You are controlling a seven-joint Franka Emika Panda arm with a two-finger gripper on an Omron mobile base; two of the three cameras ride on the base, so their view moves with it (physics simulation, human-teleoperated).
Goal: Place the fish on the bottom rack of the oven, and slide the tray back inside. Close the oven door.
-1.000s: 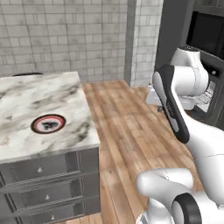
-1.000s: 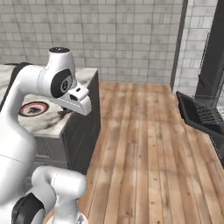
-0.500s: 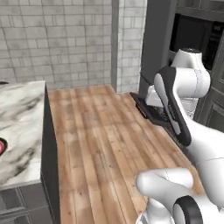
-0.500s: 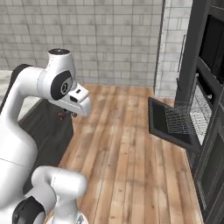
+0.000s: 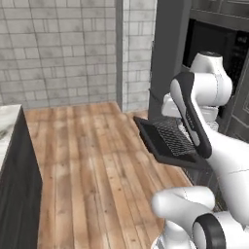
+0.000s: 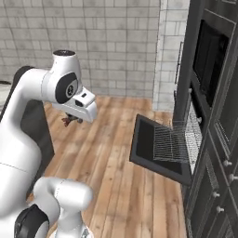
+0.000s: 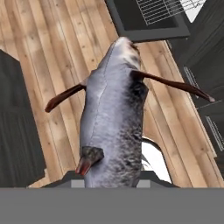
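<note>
Since the earlier frames the base has turned and driven, so both base views have swung away from the marble-topped desk and toward the oven; this shift belongs to the cameras, not to the objects. The oven door hangs open, folded down and out over the wooden floor. The bottom rack, a grid of thin silver wires, is pulled forward and lies over the open door, apart from the fish.

In the hand view the fish occupies the centre, a grey, elongated body with dark red fins spread to either side. Its long axis runs along the direction of the fingers, from the bottom of that view up toward the open oven door and rack at the top edge. The narrower end points toward the oven; whether that end is head or tail is hard to judge at this angle. In the right base view the fish appears as a small reddish shape under the hand, held in the air above the floor, well apart from the oven. The fingers themselves show at the bottom of the hand view, one on either side of the body, which they appear clamped upon.
</note>
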